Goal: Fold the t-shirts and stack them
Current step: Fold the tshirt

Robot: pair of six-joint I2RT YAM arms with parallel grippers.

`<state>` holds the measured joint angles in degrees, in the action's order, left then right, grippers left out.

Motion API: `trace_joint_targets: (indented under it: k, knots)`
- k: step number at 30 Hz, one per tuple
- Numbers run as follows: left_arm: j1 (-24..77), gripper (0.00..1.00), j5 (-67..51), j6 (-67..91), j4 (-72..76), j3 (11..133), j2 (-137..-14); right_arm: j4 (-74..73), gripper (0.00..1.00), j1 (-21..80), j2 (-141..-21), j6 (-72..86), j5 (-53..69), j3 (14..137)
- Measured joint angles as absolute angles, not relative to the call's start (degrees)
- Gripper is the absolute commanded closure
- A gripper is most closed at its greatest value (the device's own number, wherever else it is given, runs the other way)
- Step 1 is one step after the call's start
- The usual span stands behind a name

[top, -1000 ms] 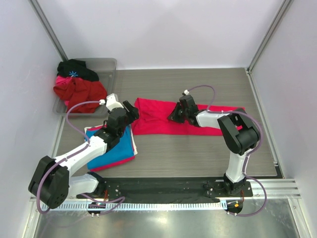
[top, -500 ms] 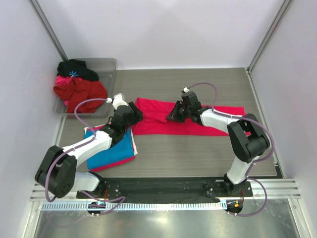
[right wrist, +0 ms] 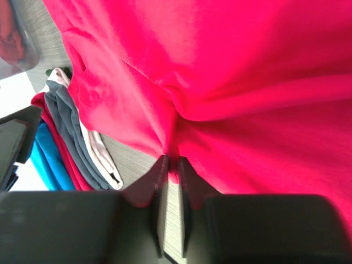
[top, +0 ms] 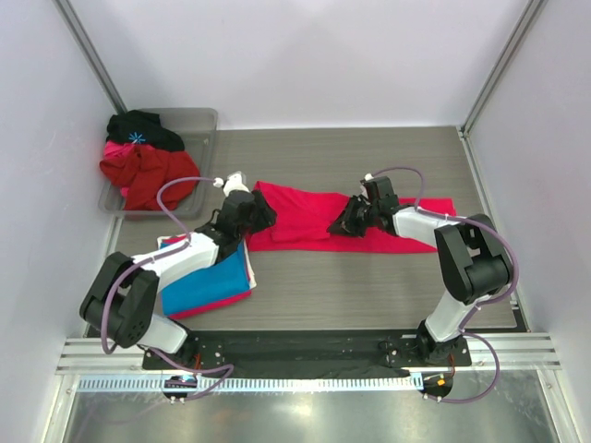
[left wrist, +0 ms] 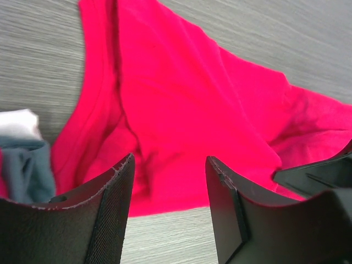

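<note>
A bright crimson-pink t-shirt [top: 305, 210] lies spread across the middle of the table. My right gripper [top: 343, 226] is low over its middle, shut on a pinched fold [right wrist: 171, 154] of that cloth near the front edge. At the shirt's left end, my left gripper [top: 261, 217] stands open just above the cloth [left wrist: 181, 93], its fingertips [left wrist: 127, 165] straddling the shirt's near hem with nothing between them. A folded bright blue t-shirt [top: 208, 284] tops a stack at the front left, with a pink-red layer showing under it; the left arm crosses over it.
A clear bin [top: 199, 120] at the back left holds crumpled red [top: 148, 171] and black [top: 138, 125] clothes. Grey and white folded layers [right wrist: 71, 132] of the stack lie close to the shirt's left end. Frame posts stand at the back corners.
My right gripper has slid right and toward the near edge, dragging the pinched cloth with it. The left gripper has moved right, up to the shirt's left end.
</note>
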<state>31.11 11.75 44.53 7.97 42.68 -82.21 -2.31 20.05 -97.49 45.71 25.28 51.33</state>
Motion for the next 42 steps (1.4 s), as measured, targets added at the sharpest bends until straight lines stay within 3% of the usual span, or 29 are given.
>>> trace_joint_targets:
  k: [2, 7, 22, 30, 38, 42]
  knots:
    - [31.11, 0.47, 10.98, 44.45, 7.77, 43.79, -83.77, -2.42, 0.70, 18.85, -97.51, 45.34, 26.37, 51.07]
    - [31.22, 0.52, 8.99, 44.12, 6.94, 45.34, -86.41, -2.37, 0.63, 18.65, -97.51, 43.86, 27.86, 51.05]
    - [31.40, 0.47, 5.76, 44.86, 3.20, 42.48, -82.76, -2.28, 0.67, 18.65, -98.78, 38.96, 28.27, 50.76]
    - [31.44, 0.49, 3.44, 44.51, 4.19, 41.47, -82.96, -1.15, 0.62, 18.65, -98.72, 35.59, 26.68, 49.17]
    - [32.16, 0.54, 1.45, 44.60, 6.20, 40.86, -87.55, -0.05, 0.62, 18.98, -98.74, 32.86, 24.86, 49.15]
    - [32.69, 0.63, 1.19, 44.62, 6.74, 40.88, -88.84, 0.49, 0.63, 19.44, -98.78, 31.90, 24.62, 49.19]
